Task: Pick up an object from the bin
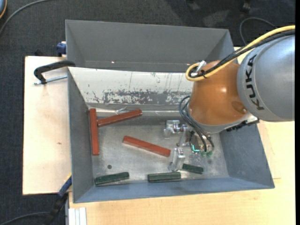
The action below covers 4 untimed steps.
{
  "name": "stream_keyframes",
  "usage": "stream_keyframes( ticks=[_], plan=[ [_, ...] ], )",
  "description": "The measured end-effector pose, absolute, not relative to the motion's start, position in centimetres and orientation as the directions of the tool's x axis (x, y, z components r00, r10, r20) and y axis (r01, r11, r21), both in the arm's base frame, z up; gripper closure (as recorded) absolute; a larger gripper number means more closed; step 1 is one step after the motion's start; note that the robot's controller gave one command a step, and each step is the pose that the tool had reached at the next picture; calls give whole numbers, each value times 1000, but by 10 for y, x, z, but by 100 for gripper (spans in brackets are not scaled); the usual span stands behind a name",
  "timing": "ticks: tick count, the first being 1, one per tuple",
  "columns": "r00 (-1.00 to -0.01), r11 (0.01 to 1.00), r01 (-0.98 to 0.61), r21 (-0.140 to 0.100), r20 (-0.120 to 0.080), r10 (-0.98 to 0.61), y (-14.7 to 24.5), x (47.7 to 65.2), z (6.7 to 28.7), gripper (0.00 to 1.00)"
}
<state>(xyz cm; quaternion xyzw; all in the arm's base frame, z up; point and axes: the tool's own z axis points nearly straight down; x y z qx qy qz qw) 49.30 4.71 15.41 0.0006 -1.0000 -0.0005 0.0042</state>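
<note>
Here, grey metal bin (77, 139) holds six loose bars. Landmark: central slanted red-brown flat bar (146, 146) on bin floor. Well left of it: upright red-brown bar (94, 131), with tilted red-brown bar (119, 118) meeting its top. Below-left of it: left dark green flat bar (111, 177). Just below its right end: middle dark green bar (164, 176). Gripper (176, 142) just right of that end, metal fingers (178, 157) spread apart, nothing between them. Short dark green bar (192, 168) lower right.

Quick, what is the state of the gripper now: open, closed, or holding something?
Gripper: open, holding nothing; it is low in the bin, beside the right end of the slanted red bar.
</note>
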Motion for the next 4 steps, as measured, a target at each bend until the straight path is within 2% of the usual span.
stream_keyframes(
  ticks=[1, 2, 3, 4],
  plan=[
    [-968, 968, 250, 1, 4, 250, 41, 502, 69, 0],
    [-968, 968, 250, 2, 1, 250, 41, 503, 71, 100],
    [-949, 949, 315, 6, -13, 315, 24, 537, 197, 100],
    [-942, 942, 335, 4, -15, 335, -6, 555, 266, 100]
  ],
)
